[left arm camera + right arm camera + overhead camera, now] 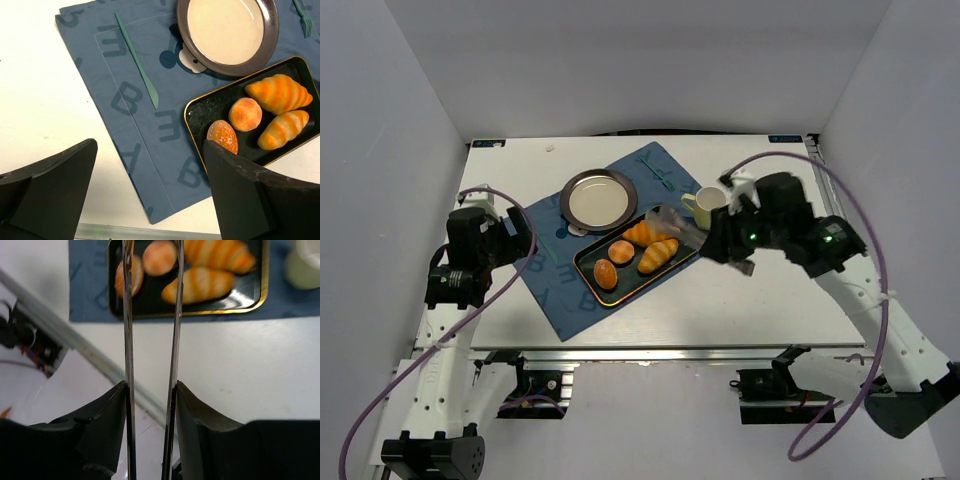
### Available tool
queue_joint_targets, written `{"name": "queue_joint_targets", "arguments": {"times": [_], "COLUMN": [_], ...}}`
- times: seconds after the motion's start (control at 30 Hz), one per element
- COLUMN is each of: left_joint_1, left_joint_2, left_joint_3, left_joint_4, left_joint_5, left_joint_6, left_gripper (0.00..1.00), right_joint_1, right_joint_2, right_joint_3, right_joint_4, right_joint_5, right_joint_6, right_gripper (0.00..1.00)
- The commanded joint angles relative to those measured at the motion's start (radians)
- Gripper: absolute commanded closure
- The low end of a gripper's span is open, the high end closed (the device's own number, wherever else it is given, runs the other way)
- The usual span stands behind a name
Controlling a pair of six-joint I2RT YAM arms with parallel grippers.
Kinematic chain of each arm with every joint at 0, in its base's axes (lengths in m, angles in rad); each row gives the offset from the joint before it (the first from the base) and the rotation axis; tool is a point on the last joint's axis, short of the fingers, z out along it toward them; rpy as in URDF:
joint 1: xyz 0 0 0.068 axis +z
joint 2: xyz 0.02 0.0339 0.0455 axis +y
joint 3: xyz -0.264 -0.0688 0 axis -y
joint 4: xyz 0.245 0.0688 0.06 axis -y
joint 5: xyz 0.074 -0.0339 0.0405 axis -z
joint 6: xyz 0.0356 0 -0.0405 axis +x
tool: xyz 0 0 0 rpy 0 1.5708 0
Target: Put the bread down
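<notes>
The bread [605, 273], a small oval golden roll, lies at the near-left end of the black gold-rimmed tray [588, 273]; it also shows in the left wrist view [222, 136] and the right wrist view [135, 277]. My right gripper [722, 240] is shut on metal tongs [129, 340], whose two arms stand apart and reach over the tray, their tips above the breads. In the right wrist view the left arm crosses the oval roll. My left gripper [515, 240] is open and empty over the mat's left corner.
A round orange bun [621, 251] and two long striped breads [658, 255] share the tray. A dark-rimmed plate [598, 198], a teal knife [137, 60] and a fork [660, 175] lie on the blue mat [560, 290]. A pale cup [705, 207] stands right of the tray.
</notes>
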Motion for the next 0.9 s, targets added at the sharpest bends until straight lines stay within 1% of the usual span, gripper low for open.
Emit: {"name": "queue_joint_targets", "arguments": {"times": [0.0,0.03,0.07,0.1,0.13,0.17,0.2,0.23,0.27,0.3,0.37,0.47,0.57,0.6,0.73,0.87], "left_joint_1": [0.0,0.0,0.0,0.0,0.0,0.0,0.0,0.0,0.0,0.0,0.0,0.0,0.0,0.0,0.0,0.0], "left_joint_2": [-0.02,-0.018,-0.018,-0.02,-0.023,-0.024,-0.026,-0.027,-0.032,-0.036,-0.036,-0.036,-0.036,-0.036,-0.037,-0.036], "left_joint_3": [0.012,0.013,0.013,0.013,0.015,0.013,0.013,0.013,0.013,0.013,0.013,0.015,0.013,0.01,0.004,-0.004], "left_joint_4": [-0.01,-0.013,-0.013,-0.016,-0.016,-0.019,-0.024,-0.025,-0.027,-0.03,-0.033,-0.038,-0.039,-0.036,-0.03,-0.027], "left_joint_5": [-0.023,-0.029,-0.032,-0.037,-0.049,-0.057,-0.066,-0.074,-0.077,-0.077,-0.075,-0.071,-0.064,-0.06,-0.051,-0.046], "left_joint_6": [-0.014,-0.018,-0.02,-0.023,-0.023,-0.027,-0.029,-0.031,-0.031,-0.031,-0.027,-0.024,-0.023,-0.023,-0.023,-0.023], "left_gripper": [0.02,0.02,0.02,0.02,0.02,0.02,0.02,0.02,0.02,0.02,0.02,0.02,0.02,0.02,0.02,0.02], "right_joint_1": [0.179,0.284,0.335,0.387,0.474,0.513,0.585,0.621,0.65,0.696,0.731,0.762,0.765,0.765,0.765,0.765], "right_joint_2": [-0.008,0.007,0.021,0.035,0.063,0.077,0.094,0.12,0.133,0.159,0.182,0.231,0.272,0.291,0.332,0.369], "right_joint_3": [-0.046,-0.066,-0.069,-0.072,-0.075,-0.078,-0.078,-0.08,-0.084,-0.083,-0.081,-0.077,-0.078,-0.08,-0.077,-0.075], "right_joint_4": [0.079,0.091,0.108,0.113,0.114,0.122,0.122,0.128,0.139,0.142,0.148,0.154,0.177,0.189,0.214,0.248], "right_joint_5": [0.063,0.097,0.17,0.21,0.249,0.346,0.396,0.447,0.522,0.557,0.632,0.686,0.703,0.708,0.729,0.702], "right_joint_6": [0.1,0.124,0.142,0.16,0.2,0.22,0.243,0.298,0.318,0.344,0.394,0.429,0.435,0.437,0.437,0.431], "right_gripper": [0.53,0.53,0.53,0.53,0.53,0.52,0.52,0.52,0.52,0.52,0.53,0.53,0.53,0.51,0.51,0.52]}}
